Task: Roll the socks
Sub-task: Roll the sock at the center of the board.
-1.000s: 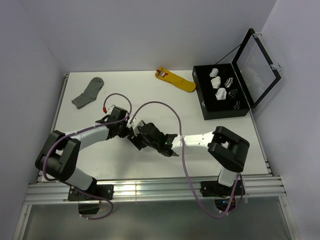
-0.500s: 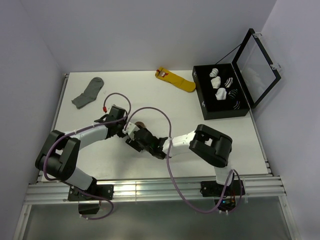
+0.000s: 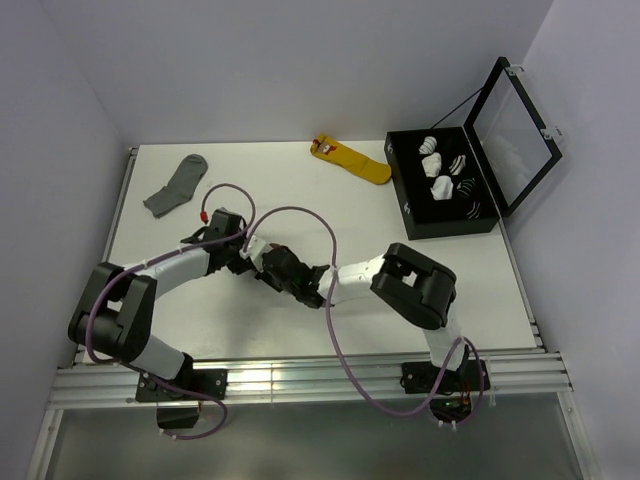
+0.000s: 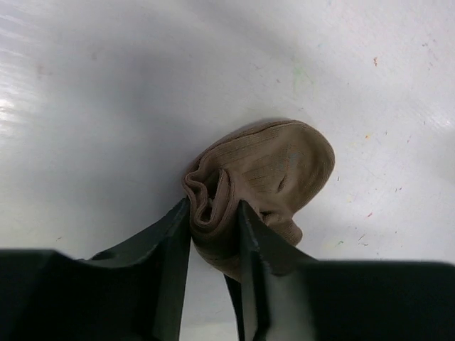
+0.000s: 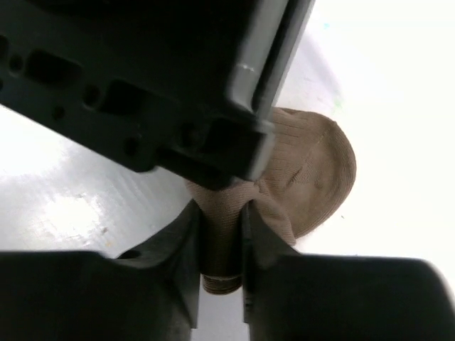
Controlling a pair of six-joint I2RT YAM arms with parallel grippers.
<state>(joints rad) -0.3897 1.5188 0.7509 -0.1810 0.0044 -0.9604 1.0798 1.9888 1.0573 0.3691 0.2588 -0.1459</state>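
Observation:
The tan-brown sock (image 4: 270, 163) is bunched into a small wad on the white table. My left gripper (image 4: 213, 217) is opening around its folded edge. My right gripper (image 5: 222, 224) is shut on another part of the same sock (image 5: 313, 170), with the left gripper's black body just above it. In the top view both grippers meet at the table's middle, left gripper (image 3: 250, 255) and right gripper (image 3: 270, 265), and the sock is almost wholly hidden under them. The striped cuff does not show.
A plain grey sock (image 3: 177, 186) lies at the back left. A yellow sock with a red tag (image 3: 352, 159) lies at the back middle. An open black case (image 3: 410, 205) with rolled socks stands at the right.
My right arm has folded in and its gripper has slid left toward the left gripper. The left gripper has shifted slightly left and back. The sock is now covered by both.

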